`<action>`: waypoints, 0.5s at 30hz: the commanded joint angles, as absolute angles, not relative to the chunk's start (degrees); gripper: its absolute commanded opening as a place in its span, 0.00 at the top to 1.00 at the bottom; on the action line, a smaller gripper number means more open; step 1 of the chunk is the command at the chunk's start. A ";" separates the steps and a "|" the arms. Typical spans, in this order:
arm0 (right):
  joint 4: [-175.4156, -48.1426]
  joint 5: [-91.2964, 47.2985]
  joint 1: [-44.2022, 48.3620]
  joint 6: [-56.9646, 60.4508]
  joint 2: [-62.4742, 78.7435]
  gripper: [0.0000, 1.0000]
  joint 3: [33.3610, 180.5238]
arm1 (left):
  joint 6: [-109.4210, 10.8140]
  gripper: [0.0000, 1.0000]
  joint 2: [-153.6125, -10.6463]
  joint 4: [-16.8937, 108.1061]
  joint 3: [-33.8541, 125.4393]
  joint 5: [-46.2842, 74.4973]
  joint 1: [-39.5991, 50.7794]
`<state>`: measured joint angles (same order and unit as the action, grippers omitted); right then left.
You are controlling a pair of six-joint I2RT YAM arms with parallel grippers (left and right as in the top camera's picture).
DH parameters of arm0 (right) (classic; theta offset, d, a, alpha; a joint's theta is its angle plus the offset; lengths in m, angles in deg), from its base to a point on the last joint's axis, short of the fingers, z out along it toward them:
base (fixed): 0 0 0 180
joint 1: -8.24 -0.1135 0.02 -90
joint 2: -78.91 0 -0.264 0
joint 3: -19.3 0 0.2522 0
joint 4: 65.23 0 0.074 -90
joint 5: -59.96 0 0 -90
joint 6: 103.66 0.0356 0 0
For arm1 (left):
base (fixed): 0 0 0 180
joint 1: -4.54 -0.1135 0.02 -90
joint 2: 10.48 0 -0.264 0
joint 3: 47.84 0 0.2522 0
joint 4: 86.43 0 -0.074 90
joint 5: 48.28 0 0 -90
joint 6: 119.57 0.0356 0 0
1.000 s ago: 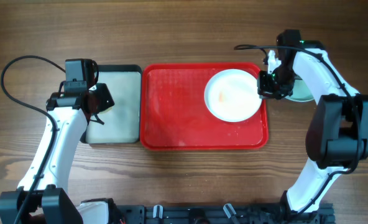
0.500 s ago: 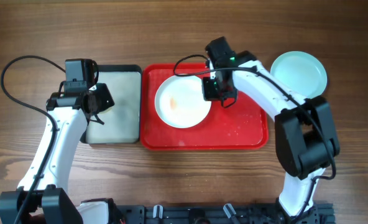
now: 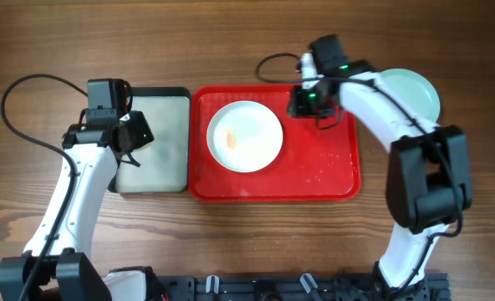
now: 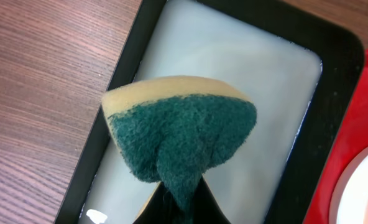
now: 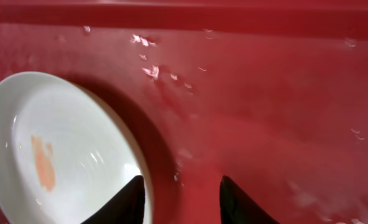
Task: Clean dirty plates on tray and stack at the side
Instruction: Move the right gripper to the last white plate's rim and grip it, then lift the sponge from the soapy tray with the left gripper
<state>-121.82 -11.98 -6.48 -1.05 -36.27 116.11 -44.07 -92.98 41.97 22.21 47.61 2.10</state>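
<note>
A white plate (image 3: 245, 136) with an orange-yellow smear lies left of centre on the red tray (image 3: 323, 167); the right wrist view shows it too (image 5: 59, 149). A pale turquoise plate (image 3: 410, 94) lies on the table right of the tray, partly under the right arm. My right gripper (image 3: 307, 102) is open and empty above the tray's far right part, just right of the white plate (image 5: 179, 194). My left gripper (image 3: 132, 136) is shut on a yellow and green sponge (image 4: 181, 134) over the black-rimmed tray (image 3: 160, 159).
The black-rimmed tray (image 4: 339, 68) with a pale wet inside touches the red tray's left side. Water drops lie on the red tray's right half (image 3: 331, 163). Wooden table (image 3: 247, 42) lies all round.
The white plate went from the tray's right end to its left half. My right gripper slid it there, let go, and has moved back right and farther away. The left arm has not moved.
</note>
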 commanded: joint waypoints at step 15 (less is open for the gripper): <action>-118.83 1.51 -5.47 -7.33 -35.31 0.62 108.35 | -43.52 0.96 -107.43 26.30 50.21 26.67 11.37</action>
<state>-118.92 -3.76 -5.12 -7.61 -36.25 108.79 -44.66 -102.51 25.84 47.69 28.05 6.87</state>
